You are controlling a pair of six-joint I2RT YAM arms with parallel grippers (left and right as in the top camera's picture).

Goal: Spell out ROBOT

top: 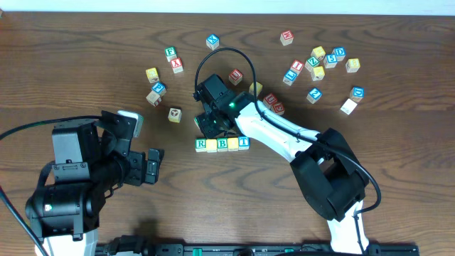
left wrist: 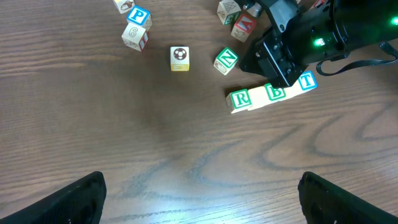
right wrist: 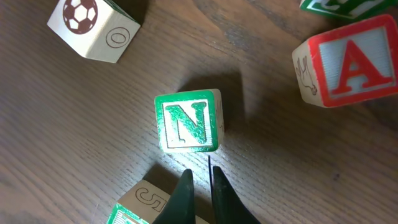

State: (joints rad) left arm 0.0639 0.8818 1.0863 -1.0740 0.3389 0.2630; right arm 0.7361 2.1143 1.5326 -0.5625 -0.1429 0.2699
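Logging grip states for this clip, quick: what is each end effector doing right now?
Left end effector: open, holding nothing.
Right end effector: shut, nothing between its fingers, tips just short of the green N cube.

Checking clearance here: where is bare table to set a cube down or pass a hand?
Free: wood in front of the letter row, beside the left gripper, and the far-left corner of the table. Crowded: the far-right cube cluster and around the right gripper.

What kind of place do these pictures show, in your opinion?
Probably a robotics test bench indoors, not a home. A left arm and a right arm work at a wooden table that holds small letter cubes.
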